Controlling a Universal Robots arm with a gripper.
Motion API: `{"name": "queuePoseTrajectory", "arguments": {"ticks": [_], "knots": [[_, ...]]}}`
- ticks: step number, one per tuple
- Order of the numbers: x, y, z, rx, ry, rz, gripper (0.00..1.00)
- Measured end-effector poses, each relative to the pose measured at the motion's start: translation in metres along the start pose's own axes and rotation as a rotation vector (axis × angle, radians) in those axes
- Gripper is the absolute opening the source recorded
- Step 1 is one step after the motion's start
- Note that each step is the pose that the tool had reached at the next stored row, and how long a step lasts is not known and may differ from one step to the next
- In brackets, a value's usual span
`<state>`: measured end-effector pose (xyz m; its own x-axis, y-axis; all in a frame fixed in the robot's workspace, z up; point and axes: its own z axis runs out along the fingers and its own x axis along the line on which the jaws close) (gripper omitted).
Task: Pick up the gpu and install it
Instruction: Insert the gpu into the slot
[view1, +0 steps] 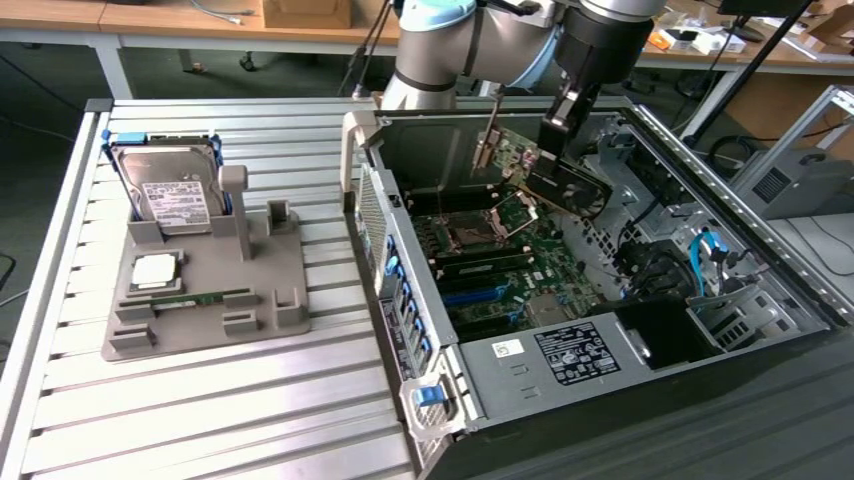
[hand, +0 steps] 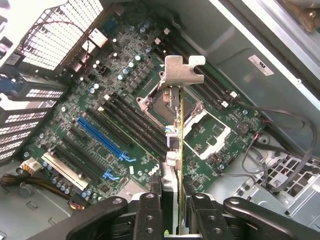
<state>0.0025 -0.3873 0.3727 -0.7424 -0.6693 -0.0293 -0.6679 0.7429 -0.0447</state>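
Inside one case (view1: 474, 400), one end effector (hand: 177, 205) grips one gpu (hand: 182, 72).

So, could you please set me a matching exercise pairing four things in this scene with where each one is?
Things:
1 green gpu card with black cooler
2 silver hard drive with white label
3 narrow green memory stick
4 long blue plastic slot

Places:
A lying flat on the grey plastic tray
B on the green motherboard
C held in the pincer above the motherboard
D propped on edge in the tray's stand

Pairs: 1-C, 2-D, 3-A, 4-B
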Motion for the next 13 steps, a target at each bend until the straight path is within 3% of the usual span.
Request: {"name": "queuePoseTrajectory", "arguments": {"ticks": [13], "knots": [[0.0, 0.0, 0.0, -0.0014, -0.0022, -0.049, 0.27]]}}
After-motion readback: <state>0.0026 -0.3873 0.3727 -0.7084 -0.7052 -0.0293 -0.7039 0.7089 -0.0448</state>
